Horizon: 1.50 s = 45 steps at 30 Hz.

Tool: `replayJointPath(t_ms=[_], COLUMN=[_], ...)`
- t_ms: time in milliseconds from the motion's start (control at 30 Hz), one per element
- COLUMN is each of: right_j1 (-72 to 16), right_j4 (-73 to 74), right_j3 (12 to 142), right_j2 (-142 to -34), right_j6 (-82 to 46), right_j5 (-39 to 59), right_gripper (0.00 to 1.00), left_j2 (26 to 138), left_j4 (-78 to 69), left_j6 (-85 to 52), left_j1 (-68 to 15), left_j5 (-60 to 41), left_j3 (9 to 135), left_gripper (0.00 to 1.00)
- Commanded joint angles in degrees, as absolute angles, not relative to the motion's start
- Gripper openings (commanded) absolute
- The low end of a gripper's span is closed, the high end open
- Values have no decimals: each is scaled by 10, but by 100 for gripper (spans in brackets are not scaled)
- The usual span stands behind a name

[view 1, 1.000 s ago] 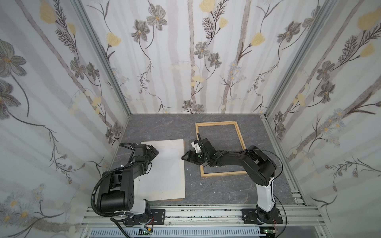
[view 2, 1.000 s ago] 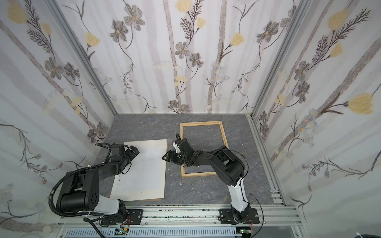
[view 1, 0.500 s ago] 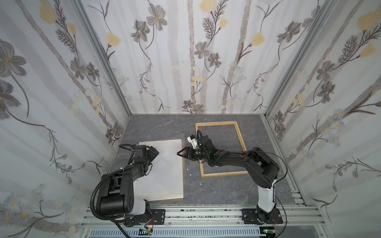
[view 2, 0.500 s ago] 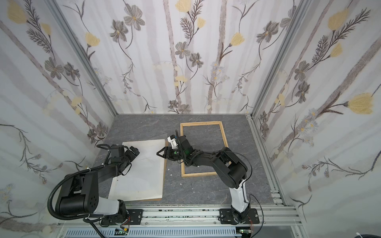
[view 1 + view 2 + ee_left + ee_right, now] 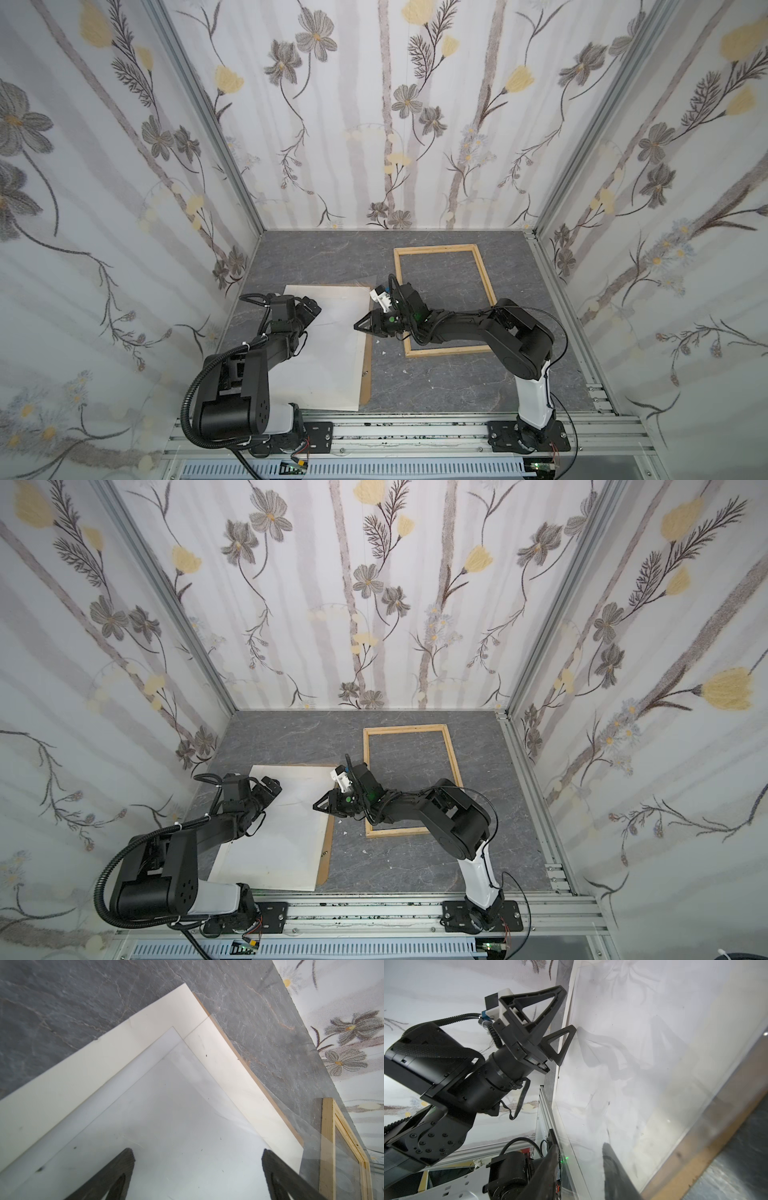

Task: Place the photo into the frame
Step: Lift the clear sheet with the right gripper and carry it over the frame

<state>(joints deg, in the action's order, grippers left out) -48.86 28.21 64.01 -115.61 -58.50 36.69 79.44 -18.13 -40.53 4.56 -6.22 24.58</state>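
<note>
My left gripper (image 5: 311, 311) gapes wide. My right gripper (image 5: 359, 326) is narrow, and I cannot tell if it is holding anything. The photo (image 5: 332, 357), lower left, looks flimsy, so I'd pinch its edge.

In a top view, a light wooden frame (image 5: 449, 351) lay flat on the grey table (image 5: 436, 386), toward the back right, with bare tabletop showing through its opening. To its left, a stack of white sheets (image 5: 328, 365) rested on a brown board (image 5: 365, 374), whose edge showed along the stack's right side. The left gripper (image 5: 311, 309) hung over the stack's far left part, fingers spread. The right gripper (image 5: 360, 326) reached across the frame's left side to the stack's right edge. From this angle its jaws could not be read.
</note>
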Motion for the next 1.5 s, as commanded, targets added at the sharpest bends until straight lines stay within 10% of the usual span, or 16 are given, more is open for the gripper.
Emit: replayJointPath(t_ms=[0,100,533,1467], right_j1=[-483,-499,-499,-417], right_j4=[271,238,230,139], right_j3=[663,684,676,723], right_j2=[-1142,-1151,-1180,-1044], right_j6=[-587,-562,-564,-475], right_j5=[309,287,308,431], right_gripper=[49,58,0,0], left_j2=[783,769,749,530], left_j4=[-114,-122,-131,128], left_j6=[-432,-440,-452,-367], left_j1=[46,46,46,47], left_j5=[-85,-91,-107,-107], left_j3=[236,229,220,437], left_gripper=[99,99,99,100])
